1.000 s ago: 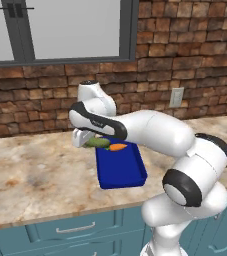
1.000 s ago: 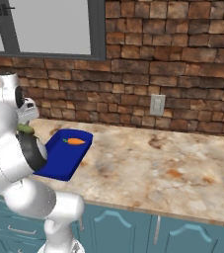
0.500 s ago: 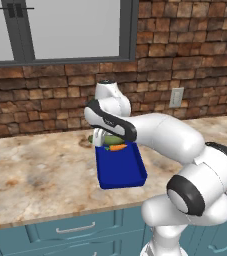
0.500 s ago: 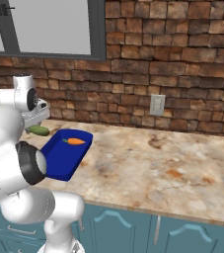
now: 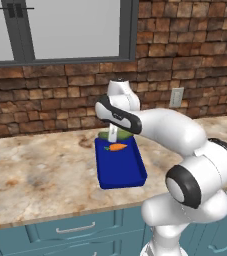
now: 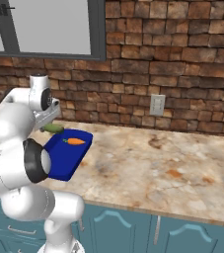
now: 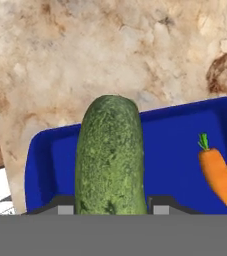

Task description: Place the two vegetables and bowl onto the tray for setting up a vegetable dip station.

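Hand view: pincer [image 7: 110, 210] is gripping the cucumber [image 7: 110, 160], its long axis reaching over the tray's [image 7: 180, 135] far edge, carrot [image 7: 216, 172] lying alongside.

no readable text, labels, brands, numbers or signs on anything in view.

The white arm bends forward and reaches out over the back end of the tray [image 5: 120, 167]. Its pincer [image 7: 110, 210] points down above the tray, and its two fingers squeeze the cucumber [image 7: 110, 157] between them.
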Controlling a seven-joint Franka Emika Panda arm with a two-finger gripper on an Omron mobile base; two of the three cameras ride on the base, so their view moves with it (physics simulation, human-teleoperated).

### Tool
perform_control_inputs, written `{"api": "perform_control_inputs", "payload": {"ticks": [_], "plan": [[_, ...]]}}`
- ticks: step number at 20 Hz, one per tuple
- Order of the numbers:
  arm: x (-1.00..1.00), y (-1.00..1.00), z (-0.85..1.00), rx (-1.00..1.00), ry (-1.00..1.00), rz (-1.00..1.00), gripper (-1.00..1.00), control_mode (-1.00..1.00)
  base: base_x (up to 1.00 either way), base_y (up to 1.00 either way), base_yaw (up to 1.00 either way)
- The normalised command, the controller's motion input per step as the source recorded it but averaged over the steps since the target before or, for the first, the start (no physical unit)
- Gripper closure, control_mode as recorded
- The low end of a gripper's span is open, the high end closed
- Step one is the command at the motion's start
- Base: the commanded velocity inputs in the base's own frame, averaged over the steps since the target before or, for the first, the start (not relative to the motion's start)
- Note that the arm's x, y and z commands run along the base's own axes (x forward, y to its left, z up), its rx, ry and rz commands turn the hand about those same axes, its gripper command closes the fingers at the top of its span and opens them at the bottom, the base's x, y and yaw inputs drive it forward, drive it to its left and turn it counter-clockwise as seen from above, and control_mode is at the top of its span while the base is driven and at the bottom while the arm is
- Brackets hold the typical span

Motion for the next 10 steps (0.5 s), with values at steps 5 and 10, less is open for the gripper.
{"api": "perform_control_inputs", "payload": {"ticks": [5,10], "plan": [[0.47,-0.30,0.00,0.00,0.00,0.18,1.00,-1.00,0.00,0.00,0.00],[0.42,-0.26,0.00,0.00,0.00,0.17,1.00,-1.00,0.00,0.00,0.00]]}}
